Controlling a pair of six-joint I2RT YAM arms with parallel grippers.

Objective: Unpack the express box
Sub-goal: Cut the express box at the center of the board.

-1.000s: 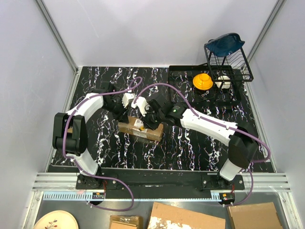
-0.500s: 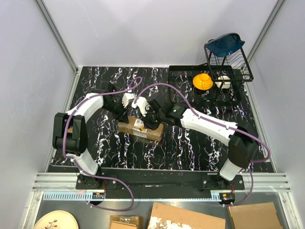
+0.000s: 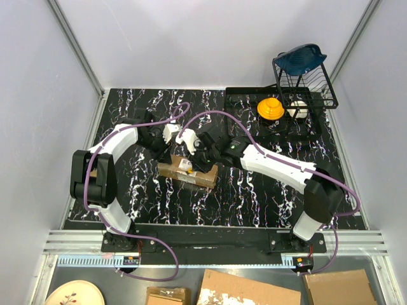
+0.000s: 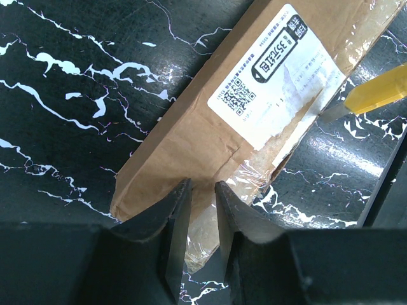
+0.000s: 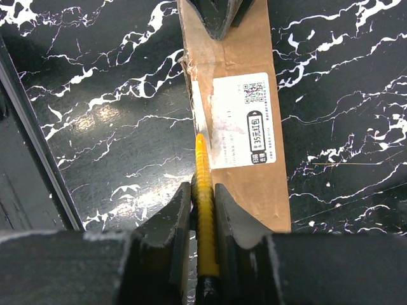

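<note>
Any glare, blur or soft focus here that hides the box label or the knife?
Top view: even light, sharp, box too small to read. Left wrist view: label crisp, tape shines faintly, left end effector dark near the lens. Right wrist view: glare patches on the table beside the knife; label readable.

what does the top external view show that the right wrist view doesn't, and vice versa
Only top external: the wire dish rack, a yellow round object beside it, a blue item on top of it, and cardboard pieces behind the arm bases. Only right wrist: the shipping label with its QR code, and the right claw clamped on the yellow utility knife. Both: the express box, that knife, the black marbled table.
</note>
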